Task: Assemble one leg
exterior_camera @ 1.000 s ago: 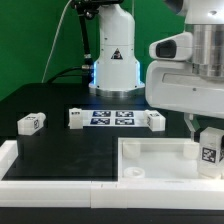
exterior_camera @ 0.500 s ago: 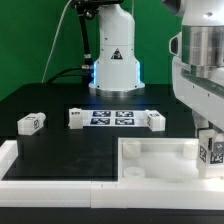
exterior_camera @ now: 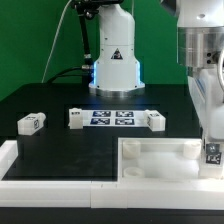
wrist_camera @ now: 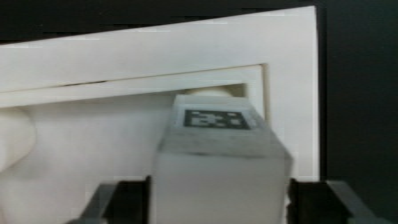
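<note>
My gripper [exterior_camera: 212, 142] is opening around a leg [exterior_camera: 212, 153], a small white block with a black-and-white tag. The leg is upright over the right end of the large white tray [exterior_camera: 160, 152], at the exterior view's right edge. In the wrist view the leg [wrist_camera: 221, 150] fills the space between the dark fingers [wrist_camera: 121, 202], tag facing the camera. Its far end points at a corner socket [wrist_camera: 214, 93] of the tray [wrist_camera: 160, 55]. I cannot tell whether the leg touches the socket. Three more legs [exterior_camera: 31, 123] [exterior_camera: 76, 118] [exterior_camera: 152, 120] lie on the black table.
The marker board [exterior_camera: 112, 118] lies flat between two of the loose legs. The robot base [exterior_camera: 113, 60] stands behind it. A white rim [exterior_camera: 20, 165] runs along the table's front left edge.
The arm has turned the gripper in place with the leg in its grip. The leg is still at the tray's right end.
</note>
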Controlling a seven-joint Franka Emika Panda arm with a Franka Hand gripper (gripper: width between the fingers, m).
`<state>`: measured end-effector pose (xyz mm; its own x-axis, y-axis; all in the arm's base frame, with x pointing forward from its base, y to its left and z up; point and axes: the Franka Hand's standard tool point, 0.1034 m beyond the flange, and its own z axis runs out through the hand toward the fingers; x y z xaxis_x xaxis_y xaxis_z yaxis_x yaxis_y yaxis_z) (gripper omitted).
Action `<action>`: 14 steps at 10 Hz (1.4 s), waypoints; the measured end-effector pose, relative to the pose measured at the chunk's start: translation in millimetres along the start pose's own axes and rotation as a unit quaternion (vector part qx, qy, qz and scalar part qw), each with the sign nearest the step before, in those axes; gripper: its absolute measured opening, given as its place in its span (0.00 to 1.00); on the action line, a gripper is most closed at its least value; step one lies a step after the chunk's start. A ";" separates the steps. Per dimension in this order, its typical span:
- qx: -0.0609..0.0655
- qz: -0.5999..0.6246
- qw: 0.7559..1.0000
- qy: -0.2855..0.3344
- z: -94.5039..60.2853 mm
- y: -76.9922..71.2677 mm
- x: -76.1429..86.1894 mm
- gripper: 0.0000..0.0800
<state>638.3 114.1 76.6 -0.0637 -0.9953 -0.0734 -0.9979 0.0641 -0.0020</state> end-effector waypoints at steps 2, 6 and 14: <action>0.001 -0.048 0.999 0.000 0.4 0.6 -4.0 0.74; -0.001 -0.338 0.941 0.002 0.3 0.9 -6.2 0.81; -0.010 -0.679 0.734 0.013 0.2 0.2 -5.7 0.81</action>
<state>638.5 119.8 76.8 0.9898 -0.1423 0.0025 -0.1421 -0.9890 -0.0406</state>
